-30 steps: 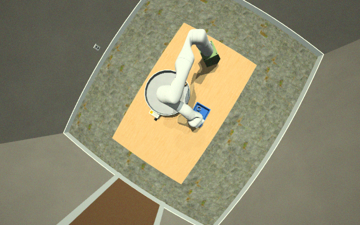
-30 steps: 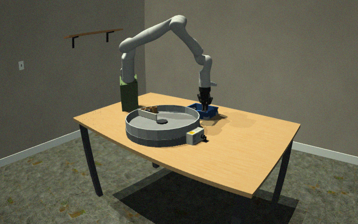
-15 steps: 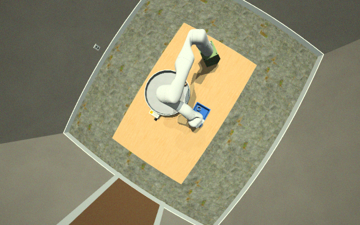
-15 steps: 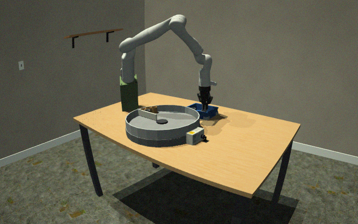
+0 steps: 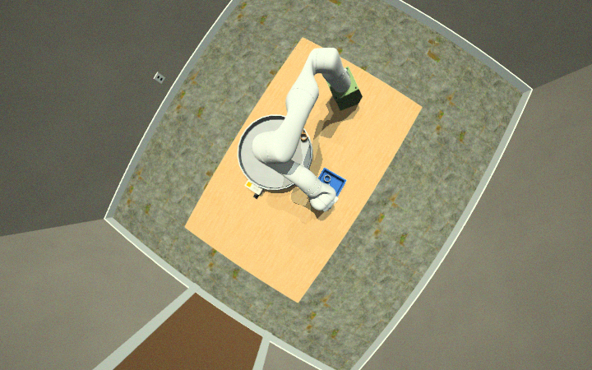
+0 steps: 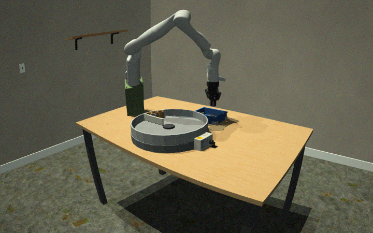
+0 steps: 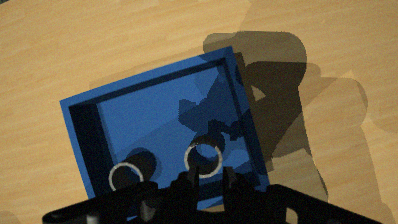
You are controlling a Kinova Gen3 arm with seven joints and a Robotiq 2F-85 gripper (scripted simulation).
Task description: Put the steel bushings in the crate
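Two steel bushings (image 5: pixel 324 178) (image 6: pixel 212 115) (image 7: pixel 186 159): round, hollow cylinders with bright rims and dark bores; located inside the crate, standing apart from each other on its floor. The tool has lifted up from the crate.
Crate (image 5: pixel 342 183) (image 6: pixel 219 118) (image 7: pixel 150 76): blue, rectangular, open-topped, with straight walls; seated beside the turning table.
Tool (image 6: pixel 213 104) (image 7: pixel 210 178): black, jointed linkage with slim fingers; set to a narrow gap, nothing gripped. Positioned above the crate, pointing down, clear of its rim in the exterior view.
Turning table (image 5: pixel 242 159) (image 6: pixel 169 140): circular, flat grey disc within a raised, faceted wall; darker band below.
Brown bushings (image 5: pixel 303 137) (image 6: pixel 160 113): short cylinders with a coppery tone; grouped on the turning table, behind the guide strip. Exact count unclear.
Guide strip (image 6: pixel 153 118): pale, thin, straight; set on edge, extending towards the dark hub (image 6: pixel 169 126).
Control box (image 5: pixel 252 187) (image 6: pixel 203 141): light grey block with a yellow patch; adjacent to the turning table wall.
Arm (image 5: pixel 302 101) (image 6: pixel 158 31): smooth, white, rounded segments; mounted on a green block (image 5: pixel 355 81) (image 6: pixel 134 101).
Worktop (image 5: pixel 261 239) (image 6: pixel 240 162) (image 7: pixel 40 75): light wood, fine grain, straight edges.
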